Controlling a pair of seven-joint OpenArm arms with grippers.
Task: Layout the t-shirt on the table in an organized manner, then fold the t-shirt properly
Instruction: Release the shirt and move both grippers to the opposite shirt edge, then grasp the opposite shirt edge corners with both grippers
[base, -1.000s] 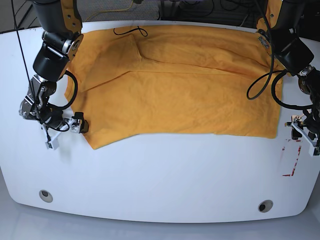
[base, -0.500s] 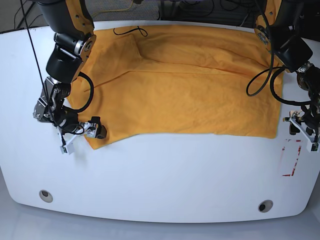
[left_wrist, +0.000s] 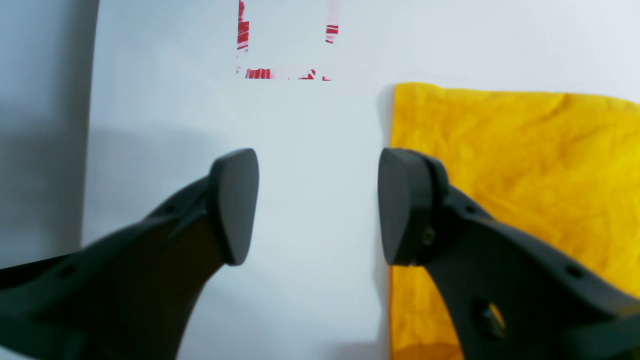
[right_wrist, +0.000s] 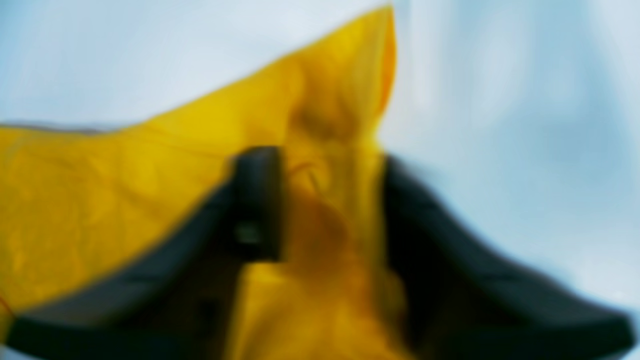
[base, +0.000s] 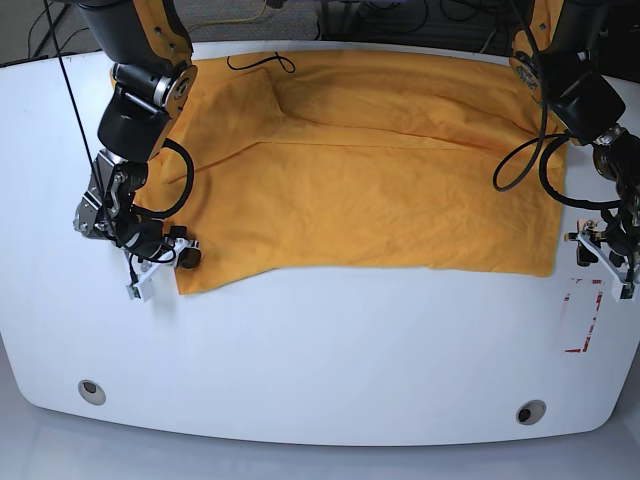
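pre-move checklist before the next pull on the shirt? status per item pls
1. Right gripper has cloth between its fingers: ok, t-shirt corner bunched there.
2. Right grip fully closed: not ok, still closing.
3. Left gripper on the shirt: not ok, open over bare table, beside the shirt edge.
4. Shirt flat: not ok, folds show across it.
5. Shirt on the table: ok at the near edge; far edge cannot tell.
6. Red mark uncovered: ok.
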